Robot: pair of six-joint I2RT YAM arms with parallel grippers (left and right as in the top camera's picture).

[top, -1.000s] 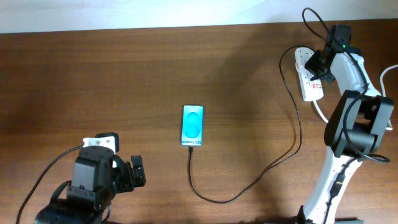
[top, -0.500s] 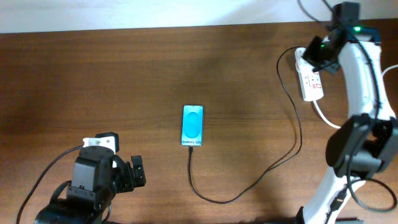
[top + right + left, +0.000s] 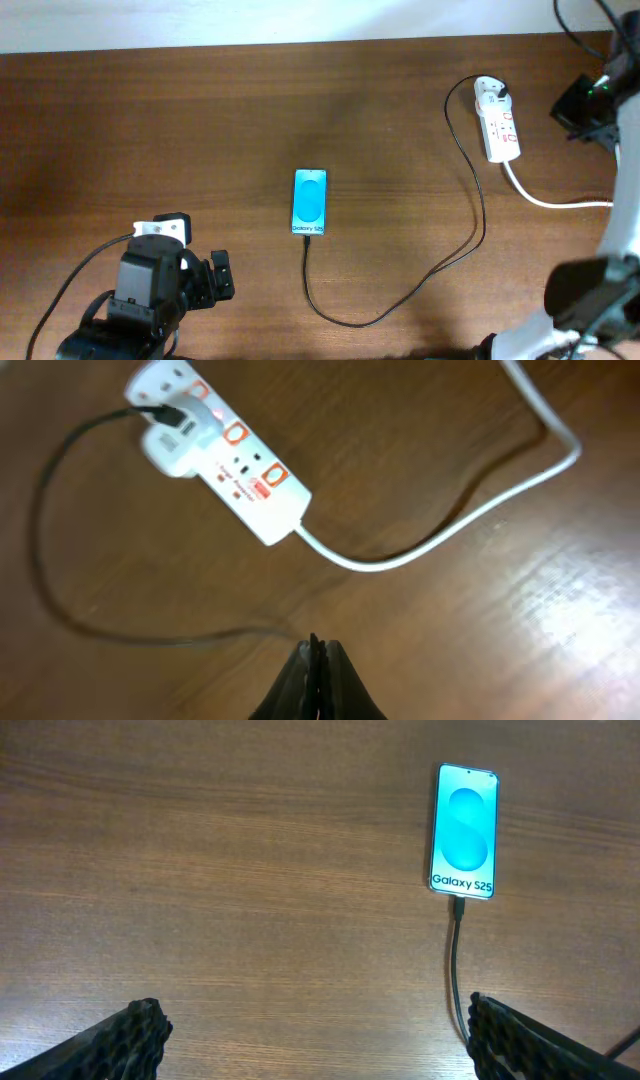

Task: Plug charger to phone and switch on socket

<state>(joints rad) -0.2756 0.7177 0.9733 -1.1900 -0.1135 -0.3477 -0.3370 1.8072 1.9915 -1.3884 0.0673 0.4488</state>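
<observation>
The phone [image 3: 310, 202] lies mid-table with its blue screen lit; it also shows in the left wrist view [image 3: 464, 830]. The charger cable [image 3: 470, 225] runs from the phone's bottom edge in a loop to its plug in the socket [image 3: 500, 120], a white power strip at the far right. The connector sits at the phone's port [image 3: 458, 906]. The strip shows in the right wrist view [image 3: 225, 460] with red switches. My right gripper [image 3: 316, 650] is shut and empty, raised away to the right of the strip. My left gripper [image 3: 310, 1030] is open and empty, near the front left.
The strip's thick white cord [image 3: 550, 200] trails to the right edge; it also shows in the right wrist view [image 3: 470, 510]. The right arm's base [image 3: 585, 300] stands at the front right. The left arm [image 3: 150, 290] sits at the front left.
My right gripper has lifted off the power strip and swung away to the right. The left arm, phone and cable have not moved.
</observation>
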